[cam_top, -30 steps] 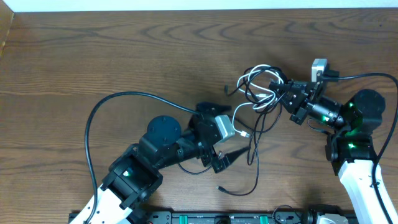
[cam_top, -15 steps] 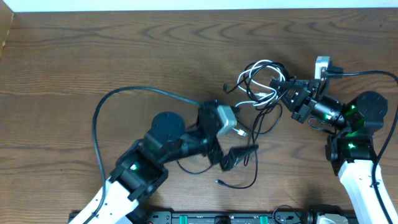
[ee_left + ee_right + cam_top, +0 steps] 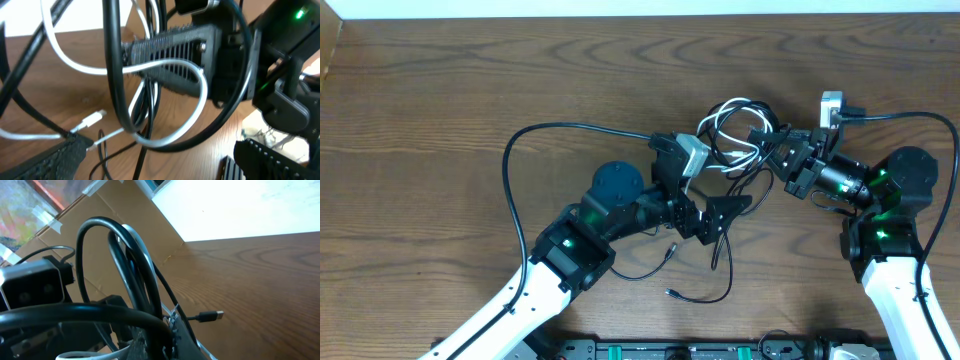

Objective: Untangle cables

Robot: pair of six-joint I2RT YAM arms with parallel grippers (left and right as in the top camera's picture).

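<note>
Toward the right of the brown wooden surface (image 3: 470, 100), your right end effector (image 3: 768, 150) is clamped on the tangle of thin black and white cables (image 3: 732, 128). Your left end effector (image 3: 702, 178) stands wide apart, just beside the loops.

Black cables (image 3: 112, 75) and one white cable (image 3: 204, 95) on a brown, wood-grained table (image 3: 470, 90).
</note>
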